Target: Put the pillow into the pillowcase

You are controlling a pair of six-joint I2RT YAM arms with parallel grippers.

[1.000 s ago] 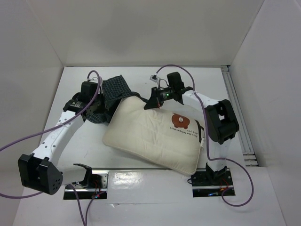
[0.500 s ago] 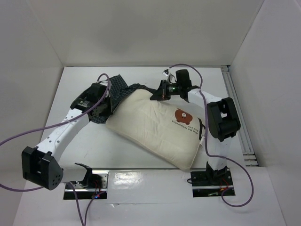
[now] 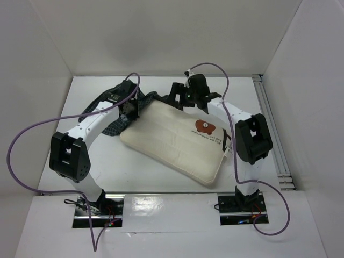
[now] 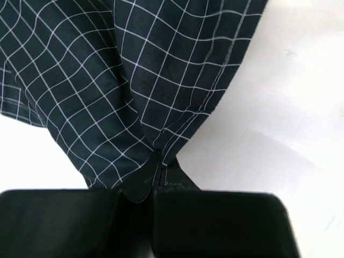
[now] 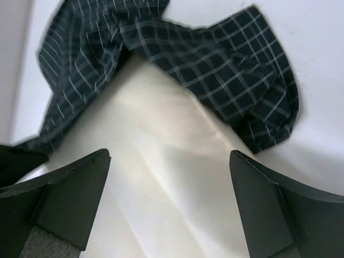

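Right pincer (image 5: 169,180) opened, pillow (image 3: 177,141) shifted toward pillowcase (image 4: 107,80)

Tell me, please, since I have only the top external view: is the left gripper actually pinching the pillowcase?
Observer: Yes. The left wrist view shows the left gripper shut on a gathered fold of the pillowcase.
Operator: Thank you. Is the right gripper holding anything?
Observer: No. In the right wrist view the right gripper is open, with the pillow and pillowcase beyond it and nothing gripped.
Operator: Is the pillow's far end inside the case?
Observer: The right wrist view shows checked fabric bunched around that end on both sides, but I cannot tell whether it is inside the opening.
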